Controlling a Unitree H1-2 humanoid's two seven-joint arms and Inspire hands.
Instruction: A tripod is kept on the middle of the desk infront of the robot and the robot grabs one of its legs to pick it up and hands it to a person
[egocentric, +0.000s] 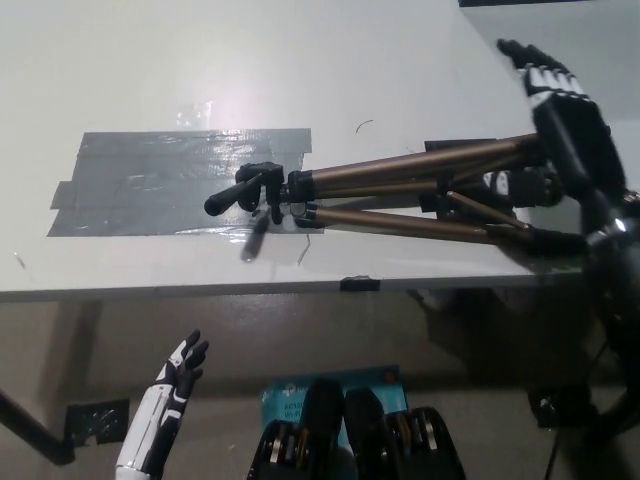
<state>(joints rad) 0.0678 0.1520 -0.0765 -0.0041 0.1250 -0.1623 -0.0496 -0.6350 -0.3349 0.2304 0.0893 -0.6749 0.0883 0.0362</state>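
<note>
A bronze-legged tripod (400, 192) with a black head (250, 190) lies folded on its side on the white desk (250, 60), head to the left, feet to the right. My black right hand (562, 110) hovers open above the feet end of the legs, its fingers spread and pointing away from me, not closed on any leg. It hides the feet of the upper legs. My white left hand (178, 375) rests open below the desk's front edge at the lower left.
A large patch of grey tape (160, 180) covers the desk to the left of the tripod head. A small black clip (358, 284) sits on the desk's front edge. A teal box (290, 395) lies on the floor below.
</note>
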